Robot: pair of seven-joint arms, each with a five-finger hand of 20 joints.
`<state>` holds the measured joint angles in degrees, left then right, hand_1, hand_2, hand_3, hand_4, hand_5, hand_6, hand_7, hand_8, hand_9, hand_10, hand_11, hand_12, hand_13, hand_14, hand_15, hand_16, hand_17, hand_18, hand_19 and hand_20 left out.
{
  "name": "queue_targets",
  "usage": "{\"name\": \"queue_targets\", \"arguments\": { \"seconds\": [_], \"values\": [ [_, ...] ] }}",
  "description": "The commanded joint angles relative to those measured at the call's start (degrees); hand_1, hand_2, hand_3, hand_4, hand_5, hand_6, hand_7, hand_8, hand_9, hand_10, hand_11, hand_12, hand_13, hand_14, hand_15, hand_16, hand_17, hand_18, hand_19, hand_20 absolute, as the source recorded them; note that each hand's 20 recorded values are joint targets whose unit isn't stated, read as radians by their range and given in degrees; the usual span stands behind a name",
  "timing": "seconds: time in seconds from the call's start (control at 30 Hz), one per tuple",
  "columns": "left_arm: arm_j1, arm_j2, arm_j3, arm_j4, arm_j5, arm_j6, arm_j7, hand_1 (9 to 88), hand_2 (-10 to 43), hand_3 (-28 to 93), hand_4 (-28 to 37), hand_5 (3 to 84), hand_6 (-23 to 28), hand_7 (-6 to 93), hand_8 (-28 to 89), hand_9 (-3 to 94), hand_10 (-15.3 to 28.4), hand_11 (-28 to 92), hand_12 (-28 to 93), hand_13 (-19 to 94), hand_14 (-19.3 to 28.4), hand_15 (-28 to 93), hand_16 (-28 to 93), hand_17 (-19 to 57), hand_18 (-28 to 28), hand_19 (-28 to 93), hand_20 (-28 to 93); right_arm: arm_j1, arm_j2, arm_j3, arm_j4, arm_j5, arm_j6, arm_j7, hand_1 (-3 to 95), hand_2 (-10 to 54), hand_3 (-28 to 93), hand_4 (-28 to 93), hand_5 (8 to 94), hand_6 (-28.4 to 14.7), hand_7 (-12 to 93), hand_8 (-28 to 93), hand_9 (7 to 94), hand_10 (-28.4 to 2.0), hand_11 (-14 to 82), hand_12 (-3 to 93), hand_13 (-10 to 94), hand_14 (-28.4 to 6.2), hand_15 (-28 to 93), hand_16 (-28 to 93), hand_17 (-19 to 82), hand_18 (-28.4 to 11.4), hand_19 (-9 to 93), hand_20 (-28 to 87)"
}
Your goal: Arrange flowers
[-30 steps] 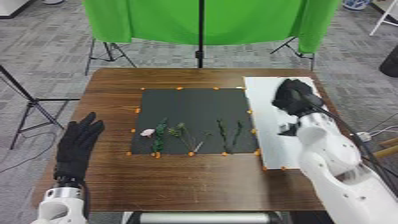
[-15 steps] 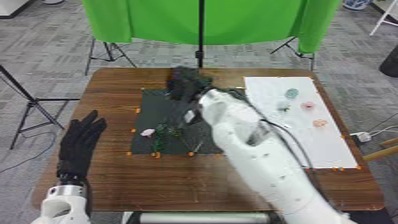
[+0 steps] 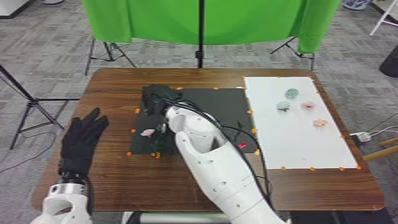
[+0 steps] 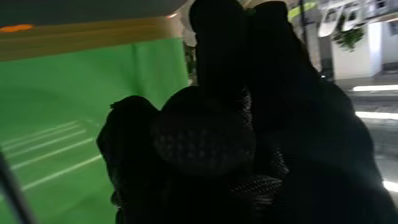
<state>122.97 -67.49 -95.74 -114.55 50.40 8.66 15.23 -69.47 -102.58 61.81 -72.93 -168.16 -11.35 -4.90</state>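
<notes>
Over the upper left part of the dark mat (image 3: 200, 95) is my right hand (image 3: 158, 100), seen from the back. The right wrist view shows the same hand (image 4: 209, 140) as a black glove; whether it holds anything is unclear. A pale pink flower (image 3: 147, 132) lies on the mat, nearer the robot than that hand, beside green leaves (image 3: 158, 145). My right forearm covers much of the mat's middle. On the white board (image 3: 306, 145) lie a green flower (image 3: 291, 93), a pale green one (image 3: 283, 106), a pink one (image 3: 308, 105) and a peach one (image 3: 320, 123). My left hand (image 3: 82, 142) is open at the table's left side.
Orange clips (image 3: 253, 131) line the mat and board edges. A small red thing (image 3: 242, 145) shows beside the right forearm. Past the table's far edge (image 3: 124, 72) stand a green backdrop (image 3: 142, 22) and its thin black pole (image 3: 201, 35).
My right hand has swung left from above the white board to the dark mat's upper left, uncovering the flowers on the board. The left hand has barely moved.
</notes>
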Motion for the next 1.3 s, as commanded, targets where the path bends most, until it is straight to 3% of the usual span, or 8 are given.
{"name": "queue_targets", "arguments": {
  "seconds": [0.03, 0.53, 1.3],
  "values": [
    [-0.19, 0.15, 0.50, 0.67, 0.09, -0.84, -0.11, 16.8, 3.4, 61, -28.3, 41.4, 7.3, 3.1, -5, 41.3, 13.8, 12, 12, 30, 14.4, 8, 1, 3.9, 9.8, 1, 16, 1.03, -2.61, 3.75, 3.08, -5.81, 2.29, -0.97, 65.8, -9.5, 49, -13, 80.0, 0.3, 19, 9, 91.3, -8.3, 9.3, 34.8, 94, -0.2, 58, 36, 68, -8.0, 93, 53],
    [-0.89, 0.00, 0.68, 1.07, -0.01, -1.27, 0.29, 16.6, 3.3, 61, -28.3, 41.4, 7.3, 3.1, -5, 41.2, 13.9, 12, 12, 30, 14.4, 8, 1, 3.9, 9.9, 1, 16, 0.93, -4.11, 8.28, 6.22, -14.42, 4.14, -3.44, 62.6, -9.5, 50, -13, 75.5, 2.1, 16, 7, 87.5, -8.6, 6.2, 34.5, 92, -0.2, 58, 36, 67, -8.5, 93, 54],
    [0.24, -0.58, -0.30, 0.67, 0.17, -1.43, 0.25, 16.9, 2.7, 62, -28.3, 41.1, 6.8, 3.3, -5, 41.2, 13.7, 12, 12, 30, 14.5, 8, 1, 3.7, 10.0, 1, 16, 3.25, 3.18, 3.96, 2.20, -15.57, -3.79, -0.83, 59.2, -9.5, 52, -14, 65.4, 3.6, 16, 3, 85.6, -8.7, 6.8, 36.4, 90, -0.5, 59, 35, 64, -9.2, 93, 54]
  ]
}}
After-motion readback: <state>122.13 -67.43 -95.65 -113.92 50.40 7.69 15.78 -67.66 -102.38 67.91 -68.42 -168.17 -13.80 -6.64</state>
